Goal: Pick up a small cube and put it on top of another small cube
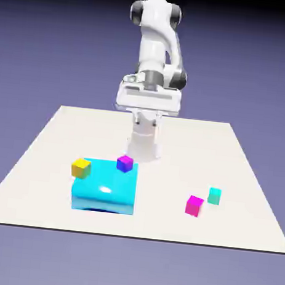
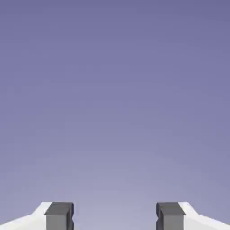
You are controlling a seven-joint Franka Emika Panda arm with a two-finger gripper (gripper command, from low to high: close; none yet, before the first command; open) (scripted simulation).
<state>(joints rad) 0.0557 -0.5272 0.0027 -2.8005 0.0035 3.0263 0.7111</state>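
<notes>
The gripper (image 2: 115, 216) is empty, its fingers wide apart. The magenta cube (image 1: 194, 206) lies on the worktop (image 1: 161, 224), near the turquoise cube (image 1: 214, 196). For the pick, I would turn the gripper downward, align it with two opposite faces, then descend straight, avoiding the neighbour.

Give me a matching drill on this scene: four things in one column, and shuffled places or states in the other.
1. Yellow-orange cube
2. Magenta cube
3. Blue box-like block
4. Jaws

A. Apart, nothing between them
B. Largest coloured thing on the table
C. At the exterior view's far left among the cubes
D. Nearest cube to the turquoise one

Pairs: 1-C, 2-D, 3-B, 4-A
</notes>
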